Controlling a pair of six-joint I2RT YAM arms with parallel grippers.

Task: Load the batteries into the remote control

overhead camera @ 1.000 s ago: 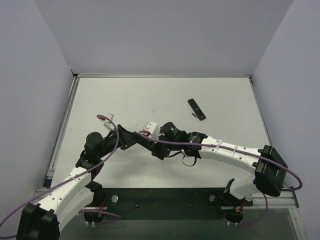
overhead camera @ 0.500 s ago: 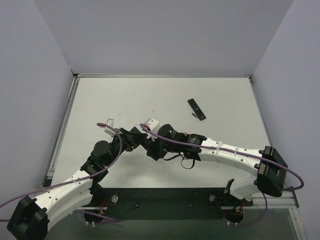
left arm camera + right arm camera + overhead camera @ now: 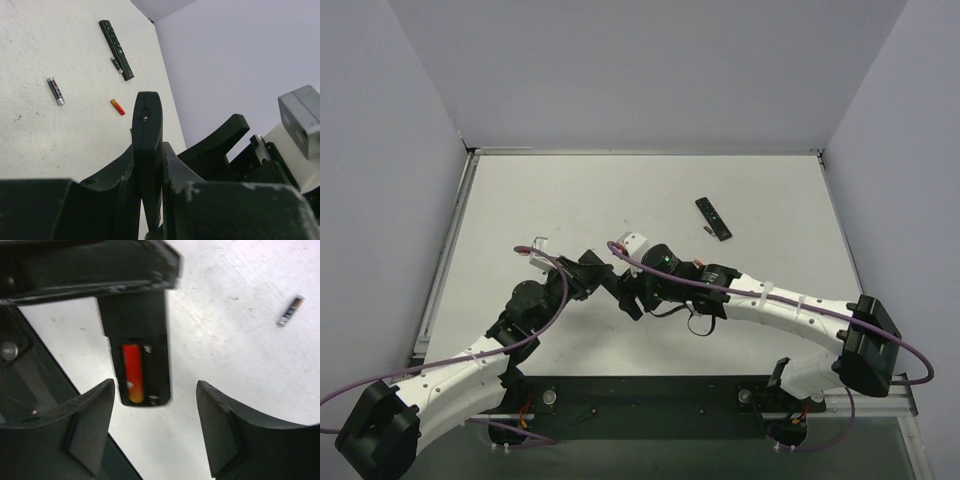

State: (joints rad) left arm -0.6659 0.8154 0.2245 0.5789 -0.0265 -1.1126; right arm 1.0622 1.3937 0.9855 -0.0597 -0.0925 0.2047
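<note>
1. Nearest in the left wrist view, the left gripper (image 3: 149, 156) has its jaws clenched on the held remote (image 3: 146, 112), which stands edge-on at the bottom centre of the frame, lifted off the counter (image 3: 30, 140).
2. In the right wrist view the same remote shows its open battery bay (image 3: 144, 371) at centre. A red battery (image 3: 133, 372) sits in the left slot; the right slot (image 3: 155, 371) looks bare.
3. The right gripper (image 3: 156, 405) hangs over the bay with its jaws released and spread, grasping nothing.
4. Farther out, loose cells lie on the counter. A loose red battery (image 3: 118, 106) is at centre left of the left wrist view. A dark grey battery (image 3: 55, 91) lies apart from it, further left.
5. Farthest, at the upper left of that view, lies a second remote (image 3: 116, 49) with a small grey piece (image 3: 116, 65) just beside it, too small to identify.
6. Judged from this, loading looks about half done: one cell is in, and one slot is not yet filled.
</note>
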